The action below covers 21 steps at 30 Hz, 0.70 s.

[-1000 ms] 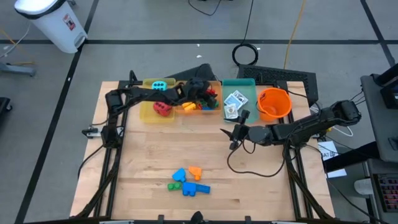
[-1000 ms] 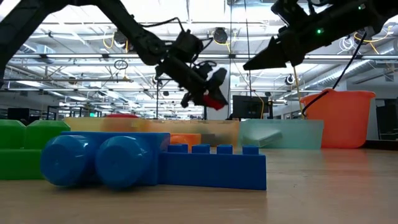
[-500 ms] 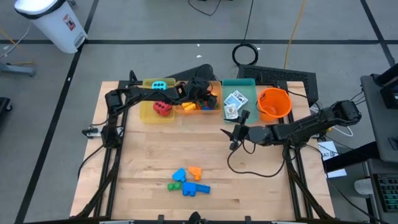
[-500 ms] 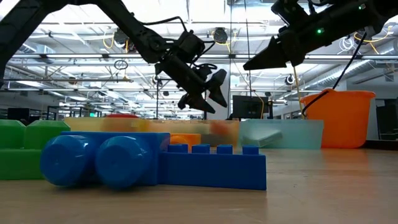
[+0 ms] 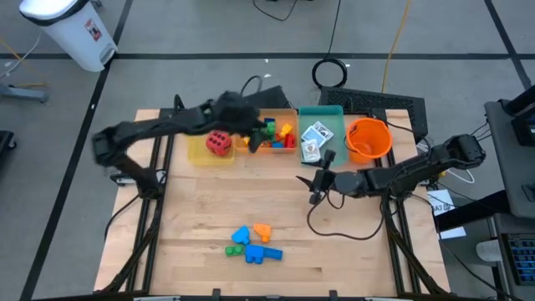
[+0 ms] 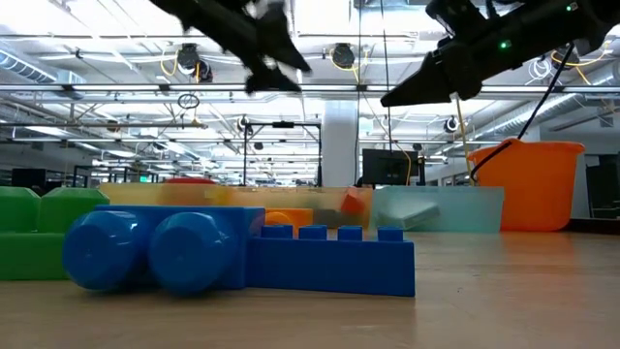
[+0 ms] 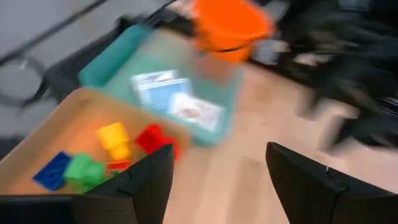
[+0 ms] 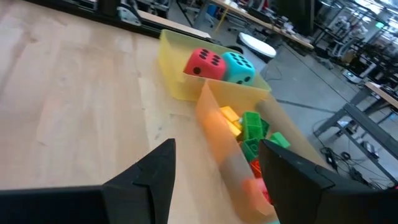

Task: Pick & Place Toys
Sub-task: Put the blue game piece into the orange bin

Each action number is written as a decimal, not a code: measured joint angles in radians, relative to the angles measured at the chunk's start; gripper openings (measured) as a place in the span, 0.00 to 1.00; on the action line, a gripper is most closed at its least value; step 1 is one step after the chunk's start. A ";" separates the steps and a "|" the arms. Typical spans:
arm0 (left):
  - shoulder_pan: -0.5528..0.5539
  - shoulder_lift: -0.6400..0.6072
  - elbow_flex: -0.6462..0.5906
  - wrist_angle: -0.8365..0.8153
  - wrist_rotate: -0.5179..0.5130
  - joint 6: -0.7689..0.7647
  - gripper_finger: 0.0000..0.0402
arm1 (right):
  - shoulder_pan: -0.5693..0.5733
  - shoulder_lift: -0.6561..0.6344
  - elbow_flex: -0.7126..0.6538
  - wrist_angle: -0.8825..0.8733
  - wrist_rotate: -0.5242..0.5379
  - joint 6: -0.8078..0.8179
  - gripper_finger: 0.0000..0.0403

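Above orange tray (image 5: 269, 144), left gripper (image 5: 248, 135) spread, empty. Next: draw back to the left side of the table. Right gripper (image 5: 309, 181) spread, waiting mid-table.

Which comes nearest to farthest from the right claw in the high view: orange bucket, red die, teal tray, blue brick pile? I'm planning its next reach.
From the right claw, hovering mid-table:
1. Teal tray, just behind it, holding card packs.
2. Orange bucket, back right.
3. Blue brick pile, toward the front edge.
4. Red die, in the yellow tray, back left.
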 joint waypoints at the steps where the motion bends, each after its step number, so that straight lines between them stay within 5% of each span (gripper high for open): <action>1: -0.025 -0.055 -0.036 0.009 -0.008 0.017 0.64 | 0.007 0.000 0.000 0.001 0.000 0.000 0.49; 8: -0.210 -0.409 -0.418 0.276 -0.080 0.097 0.66 | 0.034 0.000 0.000 0.023 -0.016 0.042 0.49; 14: -0.309 -0.633 -0.749 0.561 -0.083 0.100 0.65 | 0.062 0.032 0.000 0.150 -0.282 0.189 0.51; 21: -0.323 -0.813 -0.944 0.734 -0.106 0.038 0.65 | 0.228 0.248 0.158 0.092 -0.261 0.356 0.66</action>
